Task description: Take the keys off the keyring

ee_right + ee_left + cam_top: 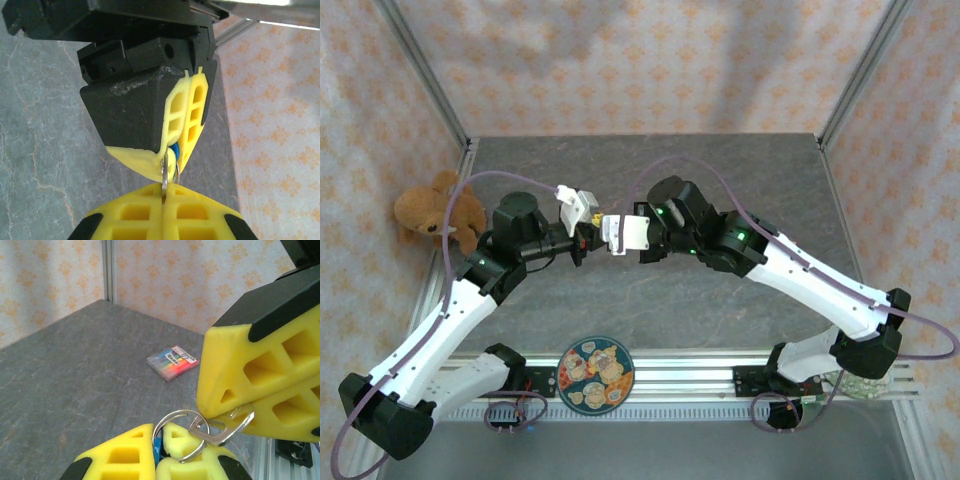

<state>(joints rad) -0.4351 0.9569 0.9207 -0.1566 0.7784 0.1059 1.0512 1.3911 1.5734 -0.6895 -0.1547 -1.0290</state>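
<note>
Left wrist view: left gripper (159,442) pinches the blue keyring (157,449) by its tag, metal ring sticking up above the fingers. Right gripper (216,414) is clamped on the pale key (220,436), which is threaded on the ring. Both are held above the grey table (75,380), grippers tip to tip. Multicoloured pack (172,362) lies on the table behind.

The top external camera looked down from above and behind the arm bases (505,365) onto the whole table (720,320). The left wrist camera looked past the left gripper (157,455) across the table toward the wall (200,275). The right wrist camera closely faced the left gripper. Both wrist views shared the keyring (175,150).
</note>
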